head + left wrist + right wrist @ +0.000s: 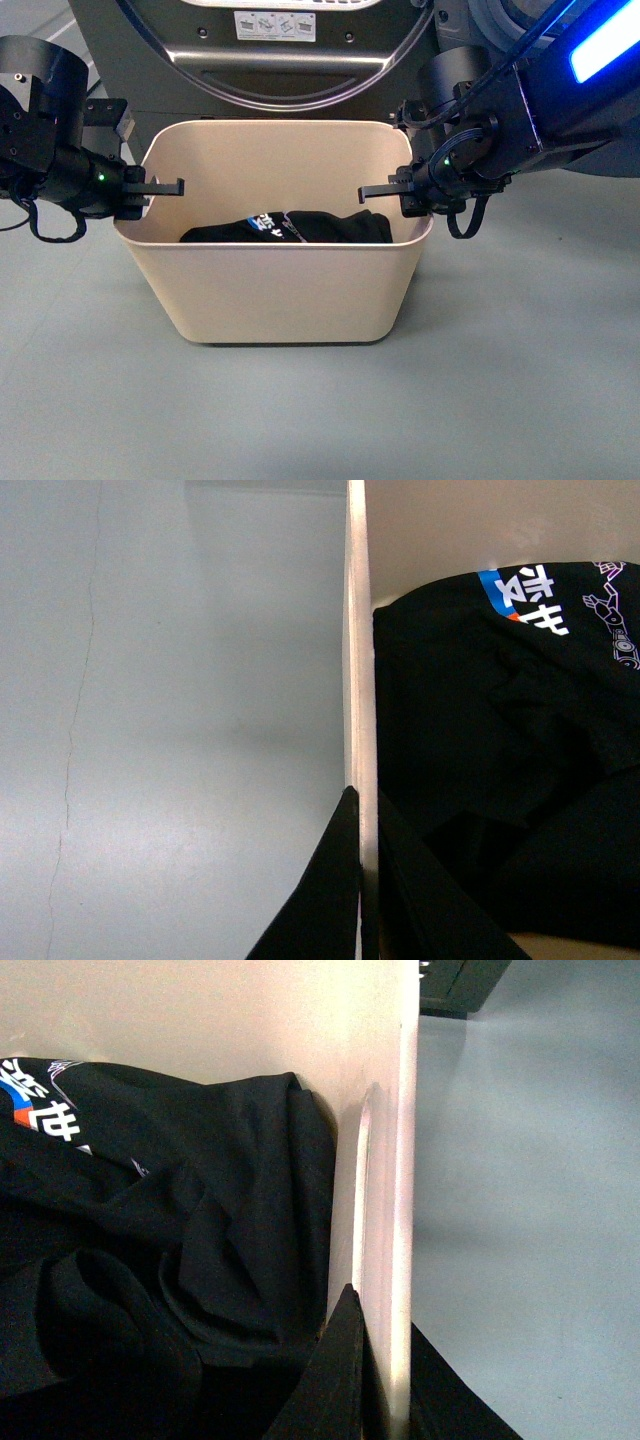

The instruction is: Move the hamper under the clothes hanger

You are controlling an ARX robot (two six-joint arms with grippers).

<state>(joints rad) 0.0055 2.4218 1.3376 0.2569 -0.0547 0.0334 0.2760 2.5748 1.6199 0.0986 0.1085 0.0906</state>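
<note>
The beige hamper [280, 290] stands on the grey floor in front of me, with dark clothes [290, 228] in its bottom. My left gripper [140, 190] is shut on the hamper's left rim [360, 680], one finger inside and one outside the wall. My right gripper [405, 192] is shut on the right rim [400, 1210] in the same way. In the left wrist view the gripper [362, 880] pinches the thin wall. In the right wrist view the gripper [385, 1380] does the same. The clothes hanger is out of view.
A dark washing machine [290, 60] with a round door stands right behind the hamper. Grey floor [520, 380] lies in front of the hamper and to both sides. A dark machine corner [465, 985] shows beyond the hamper's right wall.
</note>
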